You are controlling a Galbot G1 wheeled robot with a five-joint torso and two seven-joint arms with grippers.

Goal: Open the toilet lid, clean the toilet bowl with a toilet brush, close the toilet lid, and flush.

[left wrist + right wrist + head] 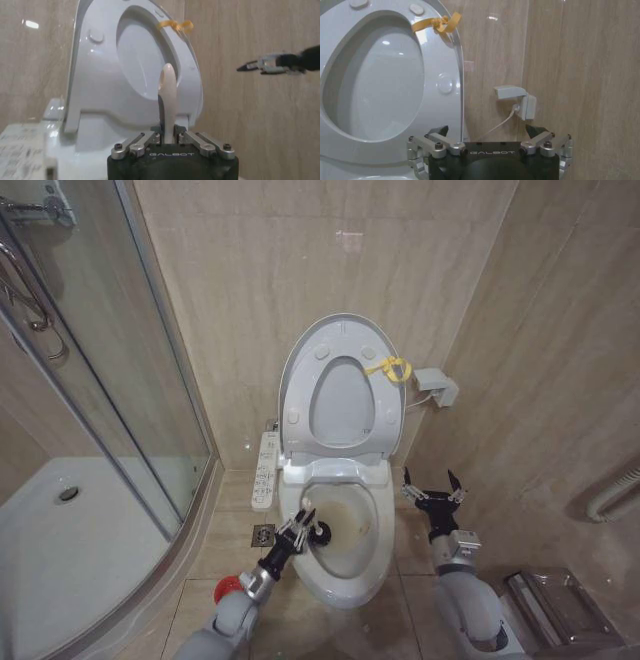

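Note:
The toilet lid (298, 360) stands raised against the wall with the seat ring in front of it, a yellow loop (390, 367) tied at its edge. Below it the toilet bowl (352, 532) lies open with yellowish stains inside. My left gripper (297, 532) is at the bowl's left rim, shut on the toilet brush; the black head (322, 530) shows just past the fingers, inside the rim. The left wrist view shows the white handle (168, 93) clamped in that gripper (168, 137). To the bowl's right, my right gripper (432, 488) (487, 131) hangs open and holds nothing.
A glass shower enclosure (120, 380) and its tray (70, 520) take up the left. A control panel (265, 470) juts from the toilet's left side, above a floor drain (263, 534) and a red holder cup (228, 587). On the right are a wall socket (437, 387) and a metal rack (560, 605).

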